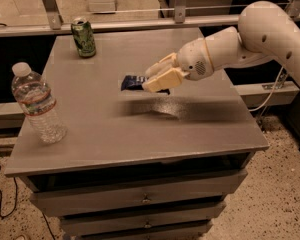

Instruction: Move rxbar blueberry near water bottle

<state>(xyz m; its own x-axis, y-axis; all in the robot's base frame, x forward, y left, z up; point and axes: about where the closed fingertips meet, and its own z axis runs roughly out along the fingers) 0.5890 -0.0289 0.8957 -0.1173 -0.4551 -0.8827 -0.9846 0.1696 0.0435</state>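
The rxbar blueberry point(133, 82), a small flat dark navy bar, is held between the cream fingers of my gripper point(151, 81) just above the middle of the grey table top point(140, 129). Both of the bar's ends show past the fingers. The gripper comes in from the right on a white arm point(270, 29). The water bottle point(36, 104), clear with a white cap and a red-banded label, stands upright near the table's left edge, well to the left of the gripper.
A green drink can point(83, 37) stands at the back left of the table. Drawers point(145, 199) run below the front edge. A rail and a low shelf lie behind the table; speckled floor surrounds it.
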